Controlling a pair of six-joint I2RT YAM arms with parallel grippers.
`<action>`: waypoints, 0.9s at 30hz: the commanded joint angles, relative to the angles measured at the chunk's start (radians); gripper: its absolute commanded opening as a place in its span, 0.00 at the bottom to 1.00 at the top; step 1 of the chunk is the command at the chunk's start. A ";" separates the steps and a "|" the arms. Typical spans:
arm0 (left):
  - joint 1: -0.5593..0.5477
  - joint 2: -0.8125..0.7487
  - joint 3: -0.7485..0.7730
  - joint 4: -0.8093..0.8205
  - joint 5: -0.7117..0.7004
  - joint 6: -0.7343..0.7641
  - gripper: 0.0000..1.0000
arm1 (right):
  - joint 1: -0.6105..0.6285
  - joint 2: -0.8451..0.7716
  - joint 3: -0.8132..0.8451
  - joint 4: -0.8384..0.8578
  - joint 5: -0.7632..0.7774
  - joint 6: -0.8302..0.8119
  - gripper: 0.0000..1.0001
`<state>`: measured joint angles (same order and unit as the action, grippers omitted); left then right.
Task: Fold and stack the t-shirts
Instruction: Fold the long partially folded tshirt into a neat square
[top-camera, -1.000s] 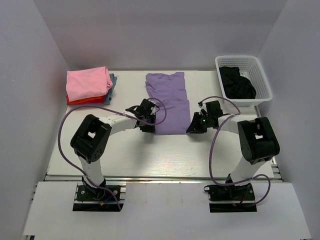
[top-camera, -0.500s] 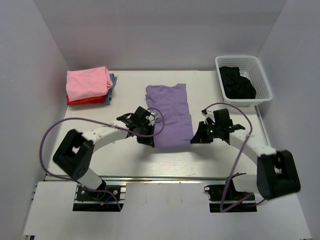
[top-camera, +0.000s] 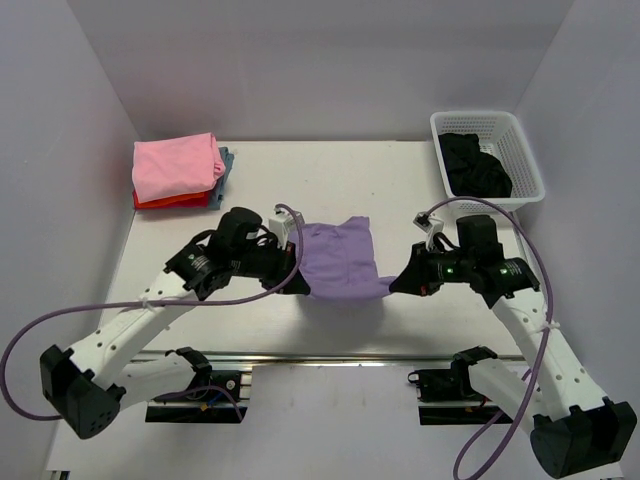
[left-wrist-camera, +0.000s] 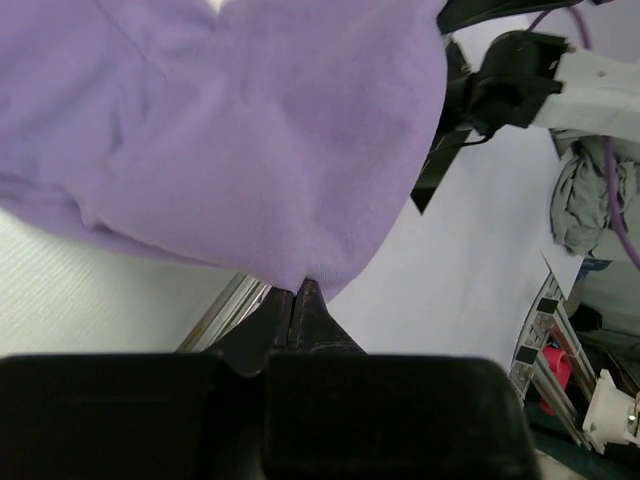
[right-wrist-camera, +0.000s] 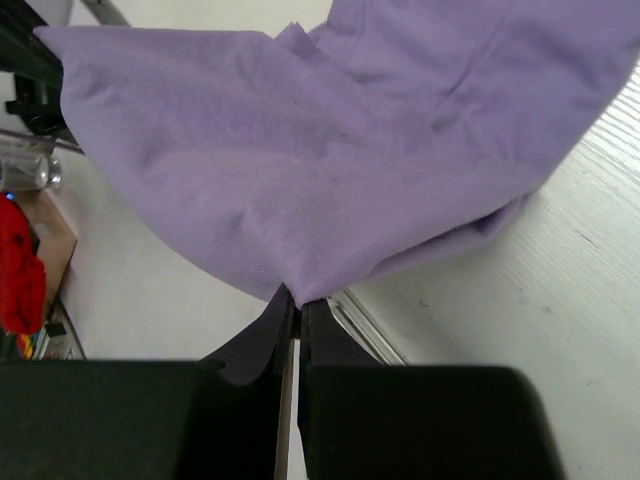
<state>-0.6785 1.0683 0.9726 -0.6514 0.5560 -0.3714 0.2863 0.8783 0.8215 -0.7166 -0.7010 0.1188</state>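
At the far left corner of the counter (top-camera: 400, 180) sits a stack of folded shirts. The pink t-shirt (top-camera: 175, 165) lies on top, the grey-blue t-shirt (top-camera: 227, 160) shows at the stack's right edge, and the red t-shirt (top-camera: 170, 201) peeks out underneath at the near side.

Right of the stack, the left arm reaches in toward the middle. The left end effector (top-camera: 298, 287) has its fingers pressed together, pinching the near left corner of the lavender t-shirt (top-camera: 340, 262). In the left wrist view the dark fingertips meet on a small peak of purple cloth (left-wrist-camera: 230, 130), which drapes away above them.

The lavender t-shirt hangs in the centre of the counter, stretched between the two arms. Its near edge is raised and sags a little between the two grips.

The right end effector (top-camera: 395, 285) is likewise closed tight, pinching the near right corner. The right wrist view shows its tips nipping a fold of the cloth (right-wrist-camera: 330, 140), with the counter's pale surface beside it.

At the far right corner stands the white lattice basket (top-camera: 478, 117), well apart from the shirt, holding a dark cloth (top-camera: 475, 165).
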 joint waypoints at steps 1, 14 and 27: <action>-0.004 -0.063 0.041 -0.028 0.012 -0.006 0.00 | -0.009 -0.015 0.057 -0.052 -0.103 -0.042 0.00; 0.020 0.012 0.051 -0.007 -0.383 -0.145 0.00 | -0.009 0.169 0.088 0.307 -0.081 0.091 0.00; 0.020 0.148 0.155 0.065 -0.622 -0.149 0.00 | -0.013 0.439 0.176 0.470 -0.071 0.128 0.00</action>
<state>-0.6628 1.1946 1.0565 -0.6350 0.0265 -0.5236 0.2798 1.2842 0.9333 -0.3382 -0.7795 0.2260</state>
